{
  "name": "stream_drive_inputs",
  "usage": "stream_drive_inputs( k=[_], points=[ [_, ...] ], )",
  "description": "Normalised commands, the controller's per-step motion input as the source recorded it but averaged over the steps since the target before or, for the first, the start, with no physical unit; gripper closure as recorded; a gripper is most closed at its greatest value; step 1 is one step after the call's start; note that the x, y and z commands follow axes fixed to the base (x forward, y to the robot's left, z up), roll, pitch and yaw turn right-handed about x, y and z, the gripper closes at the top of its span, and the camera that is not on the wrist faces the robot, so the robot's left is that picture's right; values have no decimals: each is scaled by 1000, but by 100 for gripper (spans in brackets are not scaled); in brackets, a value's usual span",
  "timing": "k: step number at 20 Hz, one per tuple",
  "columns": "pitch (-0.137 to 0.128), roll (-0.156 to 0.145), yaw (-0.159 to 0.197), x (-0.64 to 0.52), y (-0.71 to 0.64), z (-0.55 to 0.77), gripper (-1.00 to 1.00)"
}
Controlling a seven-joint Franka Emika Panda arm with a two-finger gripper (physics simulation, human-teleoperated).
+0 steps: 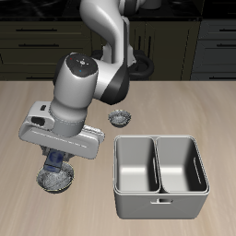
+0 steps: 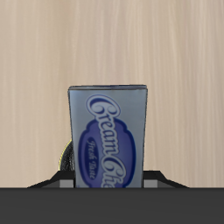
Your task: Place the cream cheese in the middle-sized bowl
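The cream cheese [image 2: 109, 136], a small pale grey-blue box with a dark blue label, stands upright and close in the wrist view. My gripper [image 1: 57, 163] is shut on it. In the exterior view the box [image 1: 58, 162] hangs just above the middle-sized bowl [image 1: 55, 181], a speckled grey metal bowl near the table's front edge. The box covers part of that bowl. In the wrist view only a sliver of the bowl's rim [image 2: 63, 160] shows beside the box, and my fingertips show at the bottom.
A tiny speckled bowl [image 1: 119, 117] sits farther back, near the table's middle. A grey metal bin with two compartments [image 1: 159, 172] stands beside the bowl near the front edge. Dark cabinets run behind the table.
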Motion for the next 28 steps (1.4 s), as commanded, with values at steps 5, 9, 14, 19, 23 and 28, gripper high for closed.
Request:
stream_drive_inputs(
  k=[5, 9, 14, 19, 23, 28],
  points=[
    [36, -21, 4, 6, -106, -384, 100],
    [46, -31, -10, -58, -147, -351, 100],
    [42, 6, 11, -106, -23, -337, 100],
    [36, -13, 82, -102, 109, -235, -100],
    [26, -20, -7, -61, -49, -71, -100],
    [4, -19, -8, -35, -97, 88, -100]
  ],
)
